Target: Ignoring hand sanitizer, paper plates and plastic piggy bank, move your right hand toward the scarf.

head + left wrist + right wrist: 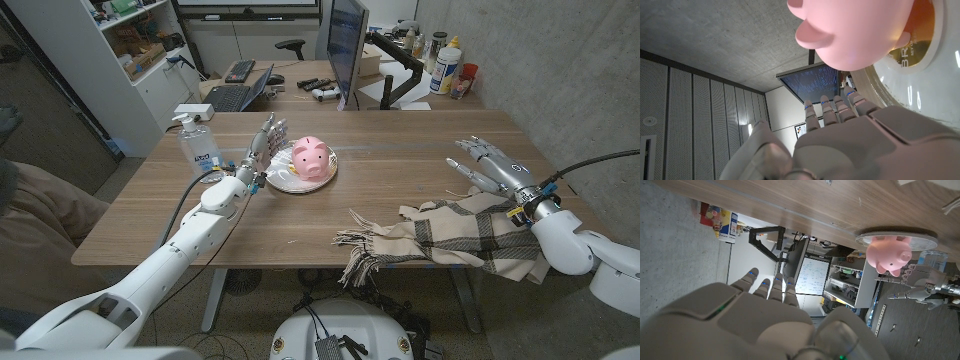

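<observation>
scarf (440,238) at table's near edge | right hand (492,168) just beyond, fingers wide, empty

Your right hand (490,165) hangs just behind the scarf (450,238). Well left, the piggy bank (311,157) sits on plates (285,180), your left hand (260,152) beside them, the sanitizer (198,143) further left.

Cloth, plastic and wood
A soft, fringed beige-and-brown plaid woven scarf (450,238) lies on the matt brown wooden table (400,160); beside it, a glossy, smooth pink plastic piggy bank (312,158).
</observation>
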`<state>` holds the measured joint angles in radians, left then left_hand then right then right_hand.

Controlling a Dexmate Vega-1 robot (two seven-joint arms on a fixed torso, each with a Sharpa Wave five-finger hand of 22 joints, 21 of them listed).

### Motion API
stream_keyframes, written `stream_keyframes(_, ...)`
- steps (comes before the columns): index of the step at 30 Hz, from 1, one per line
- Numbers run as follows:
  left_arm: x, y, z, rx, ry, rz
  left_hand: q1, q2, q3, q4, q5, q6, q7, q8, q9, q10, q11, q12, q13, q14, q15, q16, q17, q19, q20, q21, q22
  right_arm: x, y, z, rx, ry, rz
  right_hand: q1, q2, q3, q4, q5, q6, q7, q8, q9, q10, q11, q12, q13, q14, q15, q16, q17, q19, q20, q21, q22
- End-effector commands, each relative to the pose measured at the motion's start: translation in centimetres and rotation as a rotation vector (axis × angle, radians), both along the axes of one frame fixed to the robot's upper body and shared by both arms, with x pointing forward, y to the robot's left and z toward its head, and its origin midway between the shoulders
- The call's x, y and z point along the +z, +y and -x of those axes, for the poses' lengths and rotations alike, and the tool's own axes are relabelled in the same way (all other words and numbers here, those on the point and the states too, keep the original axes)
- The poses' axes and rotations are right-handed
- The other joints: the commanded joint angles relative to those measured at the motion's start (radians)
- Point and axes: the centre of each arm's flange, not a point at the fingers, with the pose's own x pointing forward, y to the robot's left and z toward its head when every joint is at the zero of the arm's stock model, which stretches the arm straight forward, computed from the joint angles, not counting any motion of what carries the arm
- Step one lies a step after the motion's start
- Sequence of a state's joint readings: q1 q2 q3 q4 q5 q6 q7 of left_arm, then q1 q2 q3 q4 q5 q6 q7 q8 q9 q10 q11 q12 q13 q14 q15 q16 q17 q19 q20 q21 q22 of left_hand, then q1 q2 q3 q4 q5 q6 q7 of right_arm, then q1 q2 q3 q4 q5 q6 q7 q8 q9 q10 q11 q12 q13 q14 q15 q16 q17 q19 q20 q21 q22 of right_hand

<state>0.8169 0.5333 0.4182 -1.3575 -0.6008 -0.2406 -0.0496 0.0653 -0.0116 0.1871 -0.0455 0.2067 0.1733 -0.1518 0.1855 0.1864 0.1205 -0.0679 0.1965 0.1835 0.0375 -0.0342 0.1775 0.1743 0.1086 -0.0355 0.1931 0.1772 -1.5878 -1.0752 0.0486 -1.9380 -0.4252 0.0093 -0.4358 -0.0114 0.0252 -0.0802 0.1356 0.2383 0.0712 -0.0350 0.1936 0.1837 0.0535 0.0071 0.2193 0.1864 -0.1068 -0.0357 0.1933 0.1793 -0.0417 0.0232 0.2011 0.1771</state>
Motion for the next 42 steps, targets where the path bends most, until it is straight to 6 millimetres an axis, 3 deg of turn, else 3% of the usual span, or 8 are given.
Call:
stream_keyframes(1,0.1,-0.2,0.0,-0.008,0.000,-0.007,0.008,0.002,0.003,-0.005,-0.001,0.005,0.003,0.009,0.002,0.002,0.008,0.003,0.003,0.005,-0.084,0.006,0.003,0.009,-0.017,0.004,0.002,-1.1,-0.2,0.8,-0.018,-0.008,0.012,-0.011,-0.001,-0.010,0.009,0.008,-0.013,0.005,-0.004,0.005,-0.002,-0.011,0.002,0.002,-0.006,-0.019,-0.004,0.006,0.001,0.000,0.001,0.003)
stream_keyframes(15,0.0,-0.5,0.2,-0.006,0.001,-0.002,0.007,0.003,0.002,-0.006,-0.001,0.005,0.002,0.009,0.002,0.003,0.007,0.004,0.003,0.004,-0.083,0.006,0.003,0.008,-0.016,0.004,0.002,-3.0,0.0,0.6,-0.023,0.021,-0.002,-0.011,0.001,-0.020,0.020,0.013,-0.020,0.005,-0.006,0.005,-0.005,-0.012,0.001,0.002,-0.008,-0.021,-0.005,0.007,0.001,-0.003,0.001,0.003)
stream_keyframes(42,0.5,-1.9,0.7,-0.024,-0.032,-0.010,0.007,0.004,0.002,-0.008,-0.001,0.017,0.006,0.014,0.001,0.010,0.002,0.007,0.003,0.008,-0.086,0.008,0.003,0.010,-0.018,0.005,0.002,-4.7,-1.2,2.4,-0.091,0.021,-0.027,-0.007,0.018,-0.028,0.030,0.020,-0.017,0.004,-0.003,0.005,-0.005,-0.012,0.002,0.003,-0.008,-0.022,-0.005,0.007,0.000,-0.005,-0.001,0.004)
